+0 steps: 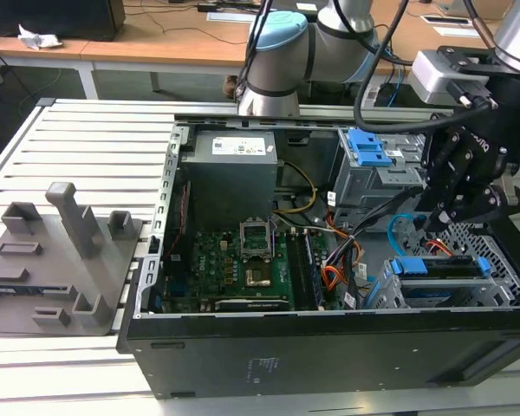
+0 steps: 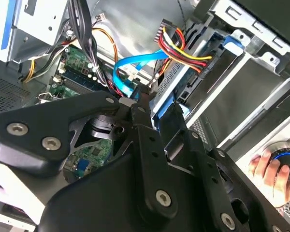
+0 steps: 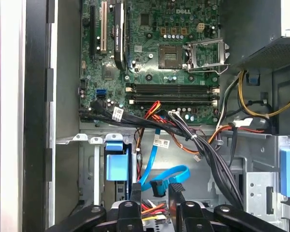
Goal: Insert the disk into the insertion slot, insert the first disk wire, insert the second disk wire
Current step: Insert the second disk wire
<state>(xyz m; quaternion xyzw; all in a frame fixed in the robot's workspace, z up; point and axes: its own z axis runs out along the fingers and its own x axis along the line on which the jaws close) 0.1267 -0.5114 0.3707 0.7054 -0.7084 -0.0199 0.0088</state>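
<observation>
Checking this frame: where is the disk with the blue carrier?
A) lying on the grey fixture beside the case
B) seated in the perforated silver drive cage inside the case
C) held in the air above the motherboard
B: the exterior view shows the disk, framed by its blue carrier, sitting in the insertion slot of the perforated silver cage.

Black cable bundle [image 3: 212, 160] and second disk wire [image 3: 153, 159] cross the open case floor [image 3: 198, 182].

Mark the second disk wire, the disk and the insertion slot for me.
second disk wire [image 3: 174, 170], first wrist view, on its flat light-blue loop.
disk [image 1: 442, 267], exterior view, on its blue carrier's front edge.
insertion slot [image 1: 490, 251], exterior view, on the cage's perforated metal wall.
</observation>
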